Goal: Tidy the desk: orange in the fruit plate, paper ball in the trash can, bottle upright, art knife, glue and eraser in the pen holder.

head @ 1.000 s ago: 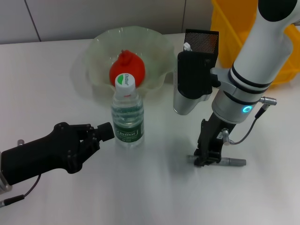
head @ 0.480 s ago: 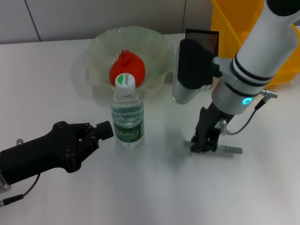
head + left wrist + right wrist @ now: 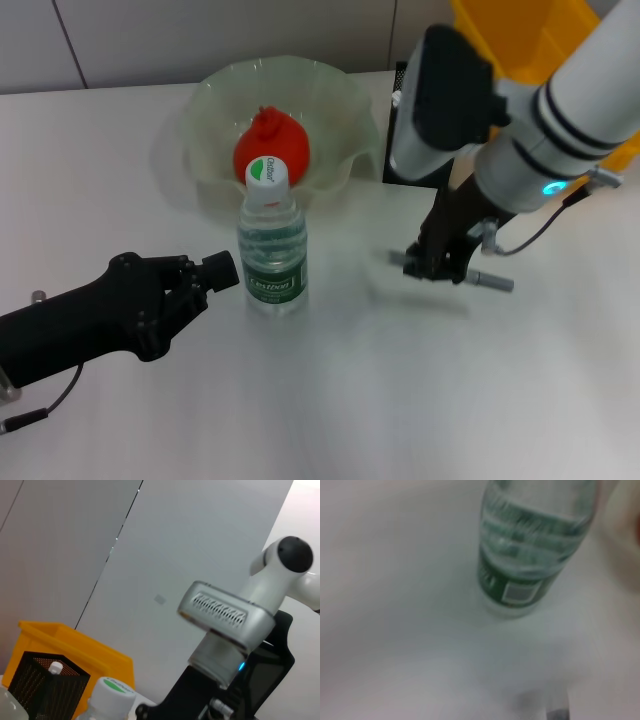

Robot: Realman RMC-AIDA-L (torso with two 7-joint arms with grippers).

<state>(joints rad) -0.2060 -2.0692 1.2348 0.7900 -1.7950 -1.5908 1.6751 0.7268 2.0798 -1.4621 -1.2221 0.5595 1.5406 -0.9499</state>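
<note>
Gripping what looks like the art knife (image 3: 452, 271), right gripper (image 3: 440, 264) above desk (image 3: 330, 400).

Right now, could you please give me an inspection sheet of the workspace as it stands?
Surface: white table, bare in front.
Job's things: red-orange orange lies in the pale-green ruffled glass fruit plate; clear plastic bottle stands upright; black mesh pen holder has a white-capped item inside; yellow plastic trash can behind it.
Clutter: nothing seen.
Grippers: right gripper holds a grey pen-like tool level, lifted off the table; left gripper idle beside the bottle.
Cables: grey cable loops from the right wrist.
Surroundings: grey panelled wall.
</note>
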